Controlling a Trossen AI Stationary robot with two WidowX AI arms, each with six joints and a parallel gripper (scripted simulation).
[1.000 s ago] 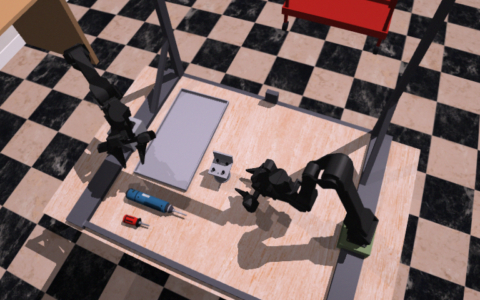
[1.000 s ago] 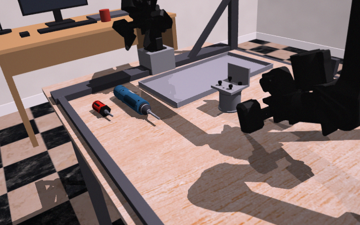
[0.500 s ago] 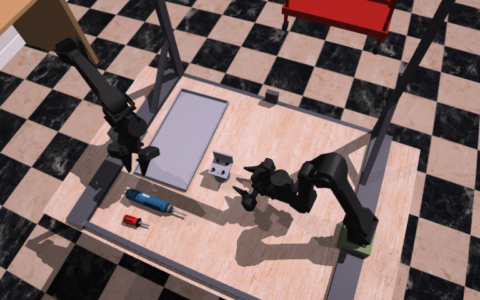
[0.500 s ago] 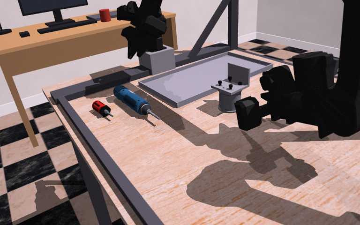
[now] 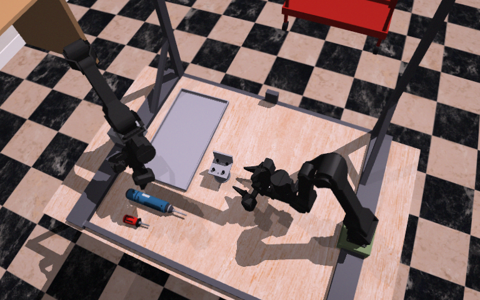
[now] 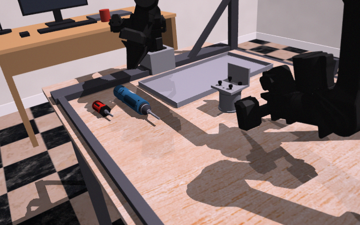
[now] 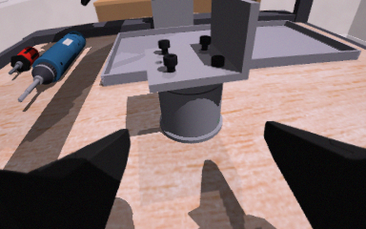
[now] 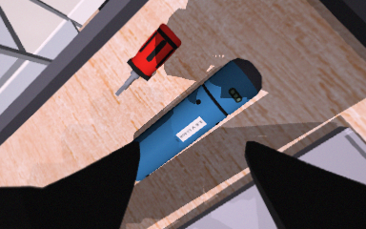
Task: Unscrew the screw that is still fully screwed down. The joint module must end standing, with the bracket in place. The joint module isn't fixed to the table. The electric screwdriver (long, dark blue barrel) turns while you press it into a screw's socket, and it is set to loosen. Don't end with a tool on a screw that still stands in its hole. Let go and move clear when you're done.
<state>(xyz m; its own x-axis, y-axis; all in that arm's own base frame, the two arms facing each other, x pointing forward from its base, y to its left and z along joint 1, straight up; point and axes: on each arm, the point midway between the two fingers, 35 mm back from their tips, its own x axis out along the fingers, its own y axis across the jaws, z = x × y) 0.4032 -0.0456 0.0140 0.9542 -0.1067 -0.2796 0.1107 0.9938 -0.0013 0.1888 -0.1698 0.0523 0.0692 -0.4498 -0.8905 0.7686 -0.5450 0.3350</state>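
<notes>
The step in hand appears to be picking up the electric screwdriver [image 5: 148, 200] [image 6: 131, 99] [image 7: 59, 54] [image 8: 191, 119], which lies on its side beside the smaller red screwdriver [image 5: 130, 220] [image 6: 99, 107] [image 7: 28, 56] [image 8: 154, 52]. The right claw [image 5: 129, 179] [image 6: 134, 66] [image 8: 193, 148] is fairly wide and holds nothing. The left claw [image 5: 239, 177] [image 6: 249, 93] [image 7: 197, 133] stands wide, also with nothing in it, facing the joint module [image 5: 222, 179] [image 6: 229, 101] [image 7: 191, 112]. The module stands upright near the tray [image 5: 206, 148] [image 6: 187, 101] [image 7: 133, 78], with the bracket [image 5: 222, 156] [image 6: 238, 72] [image 7: 233, 33] on top. The target is judged to be the low screw [image 5: 225, 164] [image 6: 240, 83] [image 7: 217, 61] beside the bracket's upright plate; the other three heads stand higher. Turn the right claw so its fingers straddle the blue barrel squarely—not skewed along it—then lower and close on the body, keeping off the red tool. Before pressing, steady the loose module with the left claw around its round body; otherwise it may spin or tip. Bring the bit in vertically, allowing for the upright plate—a tilted bit could slip from the socket. Once the screw is loose, lift the tool away before releasing the module.

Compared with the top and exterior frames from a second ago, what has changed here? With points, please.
The right gripper [image 5: 130, 179] [image 6: 132, 67] [image 8: 193, 148] has come away from the tray corner, down the top view toward the butt end of the dark blue electric screwdriver [image 5: 148, 200] [image 6: 132, 99] [image 7: 59, 56] [image 8: 191, 121]. The left gripper [image 5: 239, 177] [image 7: 197, 133] shifted only slightly. Nothing was grasped or released; both screwdrivers and the grey joint module [image 5: 222, 179] [image 6: 229, 101] [image 7: 191, 114] stayed put.
</notes>
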